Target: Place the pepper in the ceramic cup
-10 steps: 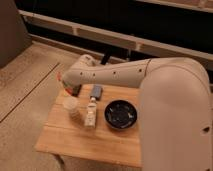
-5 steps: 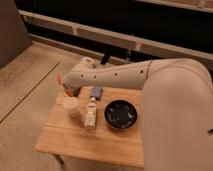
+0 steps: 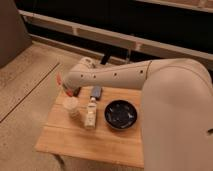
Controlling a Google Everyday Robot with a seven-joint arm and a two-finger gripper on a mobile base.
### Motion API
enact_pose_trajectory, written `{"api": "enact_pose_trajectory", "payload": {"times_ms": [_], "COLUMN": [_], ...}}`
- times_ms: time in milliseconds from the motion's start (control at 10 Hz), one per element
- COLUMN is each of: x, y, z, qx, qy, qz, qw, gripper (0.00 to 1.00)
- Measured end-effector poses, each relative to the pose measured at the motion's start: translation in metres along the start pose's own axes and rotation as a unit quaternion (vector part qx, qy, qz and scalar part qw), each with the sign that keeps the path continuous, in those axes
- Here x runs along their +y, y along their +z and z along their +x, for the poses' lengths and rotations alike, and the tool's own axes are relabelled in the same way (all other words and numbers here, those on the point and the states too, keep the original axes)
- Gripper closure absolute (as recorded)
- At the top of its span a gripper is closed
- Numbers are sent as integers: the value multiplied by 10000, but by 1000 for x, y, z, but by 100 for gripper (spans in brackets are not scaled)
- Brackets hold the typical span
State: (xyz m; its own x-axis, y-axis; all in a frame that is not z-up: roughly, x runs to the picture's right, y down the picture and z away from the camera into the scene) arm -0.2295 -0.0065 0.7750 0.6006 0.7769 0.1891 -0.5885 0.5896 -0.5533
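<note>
The pale cream ceramic cup (image 3: 71,105) stands upright at the left of the small wooden table (image 3: 100,142). My gripper (image 3: 65,88) hangs at the end of the white arm, just above and a little behind the cup, over the table's back left corner. It is shut on the pepper (image 3: 59,80), of which a small orange-red tip pokes out at the gripper's left side. The remainder of the pepper is hidden by the gripper, except for a bit of red at the gripper's lower end.
A small white bottle (image 3: 90,113) stands right of the cup, and a wide black bowl (image 3: 121,114) sits further right. A blue-grey flat object (image 3: 96,91) lies at the back of the table. The big white arm (image 3: 165,95) covers the table's right side.
</note>
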Motion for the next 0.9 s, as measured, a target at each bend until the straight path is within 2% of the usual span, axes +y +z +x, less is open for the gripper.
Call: {"api": "enact_pose_trajectory", "payload": {"times_ms": [300,500,700,900], "x": [34,39,34,20], "y": [20,28,31,27], "z": [-22,-22,-19,-12], "qx": [-290,-346,-322,-238], "qy": [-319,-379,-452,-422], "qz": [-333,-404,-339,-170], "qw": [9985,9979,9979,9987], "gripper": [100,100,100,100]}}
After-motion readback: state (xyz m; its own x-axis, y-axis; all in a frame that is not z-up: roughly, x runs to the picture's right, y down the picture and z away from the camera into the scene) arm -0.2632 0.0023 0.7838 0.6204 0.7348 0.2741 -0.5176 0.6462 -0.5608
